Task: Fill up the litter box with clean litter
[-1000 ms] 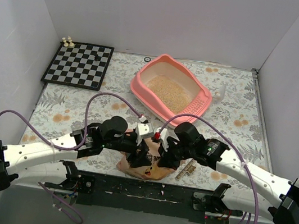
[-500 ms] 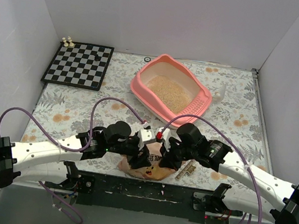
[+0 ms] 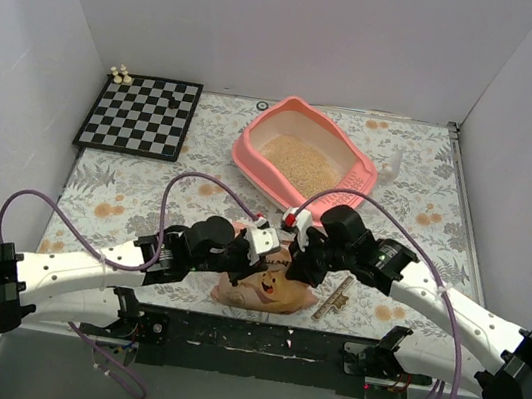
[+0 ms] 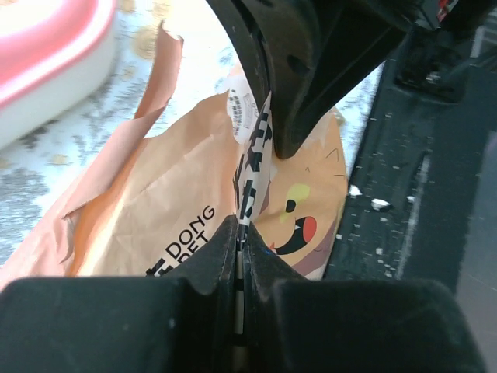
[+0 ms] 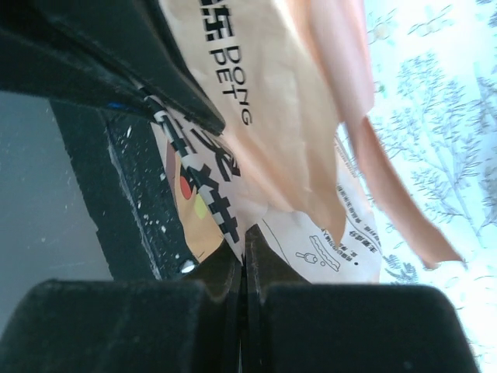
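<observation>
The pink rounded-rectangular plastic litter box (image 3: 244, 159) sits right of centre at the far end of the floral-patterned table cover (image 3: 125, 192), its slotted grille end toward the right. A low bed of pale beige, sand-like clean litter (image 3: 299, 162) covers its floor well below the rim, so the filling looks only partly done. Close in front of it, at the near edge between the two arms, lies the crinkled tan-orange printed paper bag (image 3: 268, 283). The left gripper (image 4: 238, 237) is closed tight on a thin striped edge of the bag, and the right gripper (image 5: 243, 241) is pinched shut on a fold of it from the other side. Two grips probably serve to lift the bag evenly and steer its tip toward the box. The bag's mouth and contents cannot be made out. From above, both sets of fingertips are hidden under the wrists. The left wrist view catches only a pink corner of the box. A translucent plastic scoop (image 3: 391, 162) past the box's right end is faint, a small thing (image 3: 334, 298) beside the bag is too small to name, and a black-and-white checkerboard (image 3: 141, 115) lies far left.
</observation>
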